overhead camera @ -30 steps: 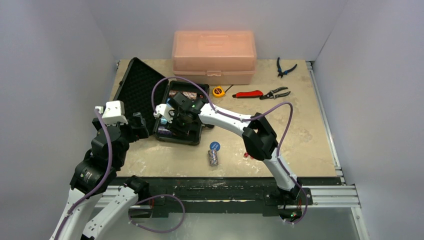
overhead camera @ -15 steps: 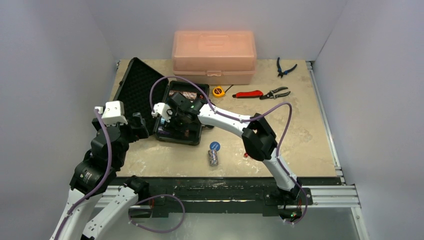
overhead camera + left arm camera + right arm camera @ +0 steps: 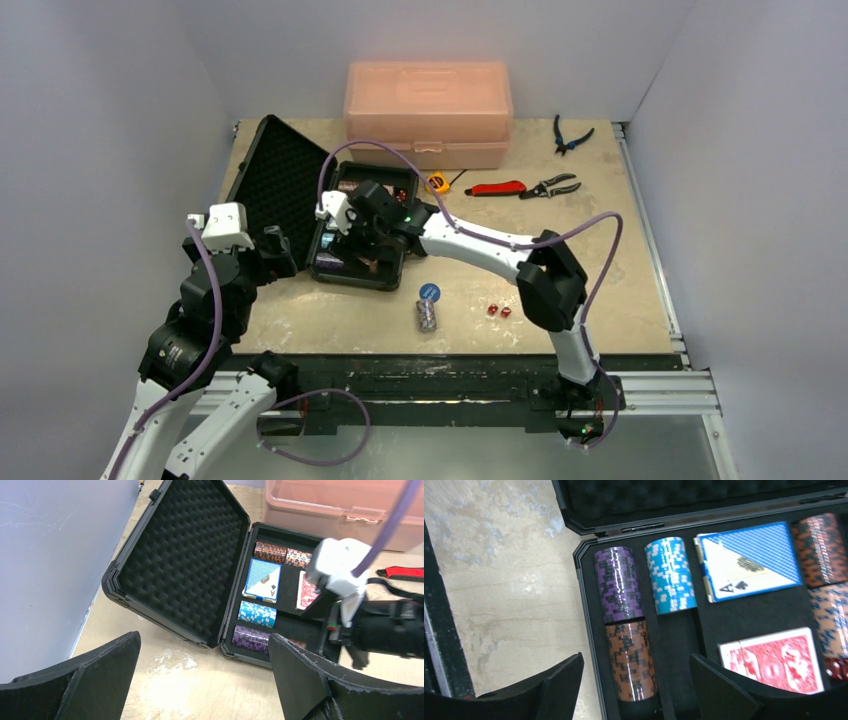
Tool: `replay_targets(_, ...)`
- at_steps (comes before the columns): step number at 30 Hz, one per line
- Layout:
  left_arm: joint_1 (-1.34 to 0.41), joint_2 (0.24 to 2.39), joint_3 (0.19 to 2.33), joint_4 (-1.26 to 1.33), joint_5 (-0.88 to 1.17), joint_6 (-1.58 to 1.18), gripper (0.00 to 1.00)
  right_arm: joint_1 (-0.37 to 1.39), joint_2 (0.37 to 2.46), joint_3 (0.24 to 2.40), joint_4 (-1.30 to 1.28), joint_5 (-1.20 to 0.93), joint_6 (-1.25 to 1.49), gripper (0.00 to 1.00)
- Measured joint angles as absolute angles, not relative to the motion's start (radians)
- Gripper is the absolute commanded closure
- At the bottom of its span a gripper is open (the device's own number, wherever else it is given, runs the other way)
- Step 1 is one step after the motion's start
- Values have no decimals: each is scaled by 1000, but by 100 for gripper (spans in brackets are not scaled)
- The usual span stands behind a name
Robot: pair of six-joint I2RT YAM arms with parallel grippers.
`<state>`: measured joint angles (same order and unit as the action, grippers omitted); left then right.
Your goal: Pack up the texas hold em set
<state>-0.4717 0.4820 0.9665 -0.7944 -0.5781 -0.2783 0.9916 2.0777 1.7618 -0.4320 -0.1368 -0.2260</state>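
Now the right gripper [image 3: 636,692] hangs farther back over the open black briefcase [image 3: 285,175] at tabletop [image 3: 600,270] left-centre than a second ago, jaws wide apart and empty (orange chip stack [image 3: 618,585] directly below). Its elbow swung right, uncovering two red dice [image 3: 492,311]. By the lid, the left gripper [image 3: 200,685] is unchanged, jaws wide, empty.

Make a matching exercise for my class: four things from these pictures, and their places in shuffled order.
1 purple chip stack
2 red dice
3 translucent pink box
4 blue card deck

A behind the black case
B in the case, beside the red card deck
C on the table, outside the case
D in the case, sharing a slot with orange chips

Pairs: 1-D, 2-C, 3-A, 4-B
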Motion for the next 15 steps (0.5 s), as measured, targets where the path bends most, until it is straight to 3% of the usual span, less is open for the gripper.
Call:
replay_targets(4,-472,482,966,-794,-578,-278,0,982,1980,1677,-386,-112,-165,32)
replay_targets(8,-472,482,966,-794,-578,-278,0,975,1902,1565,-341,-94,-110,50)
replay_targets(15,-472,482,966,-794,-577,-278,0,961,1895,1452,-321,-91,-49,73)
